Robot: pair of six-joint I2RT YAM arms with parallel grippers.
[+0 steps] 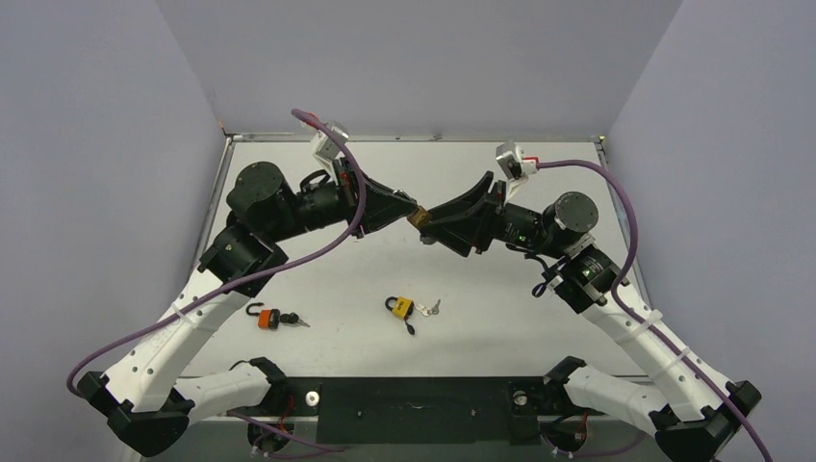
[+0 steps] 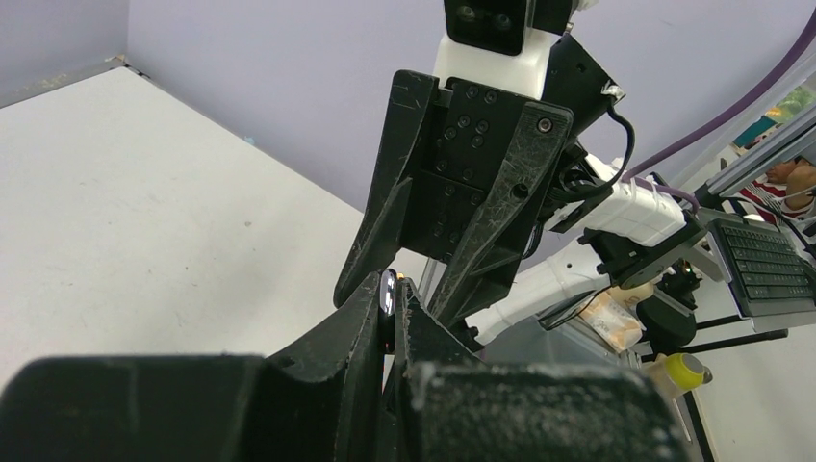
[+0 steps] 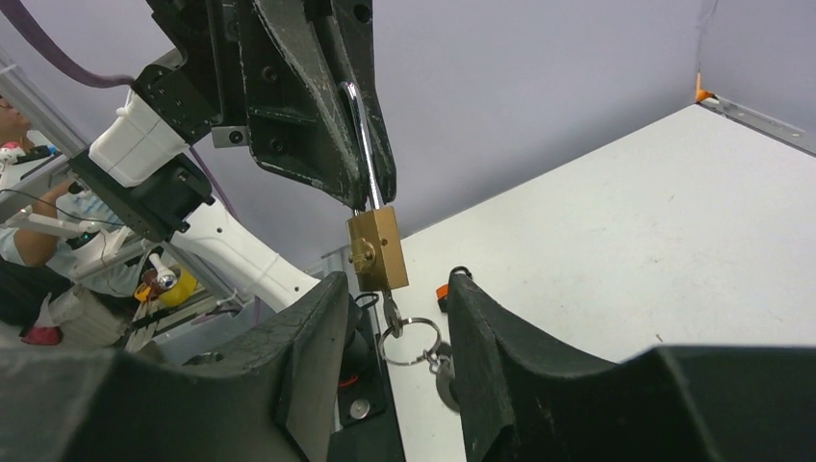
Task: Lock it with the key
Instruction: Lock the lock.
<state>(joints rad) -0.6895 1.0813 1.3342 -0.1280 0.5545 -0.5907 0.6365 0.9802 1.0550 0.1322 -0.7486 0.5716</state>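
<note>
Brass padlock (image 3: 375, 248): shackle clamped in left pincer (image 3: 358, 188). Key (image 3: 390, 310): between gaping right pincer (image 3: 396, 289); next, presumably, pinch and turn.

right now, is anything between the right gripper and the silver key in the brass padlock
Nothing visible. The silver key hangs below the brass padlock, inside the open jaws of the right gripper.

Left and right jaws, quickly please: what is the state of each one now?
Left gripper: jaws shut on the shackle of the brass padlock.
Right gripper: jaws open, the key hanging between them, not gripped.
</note>
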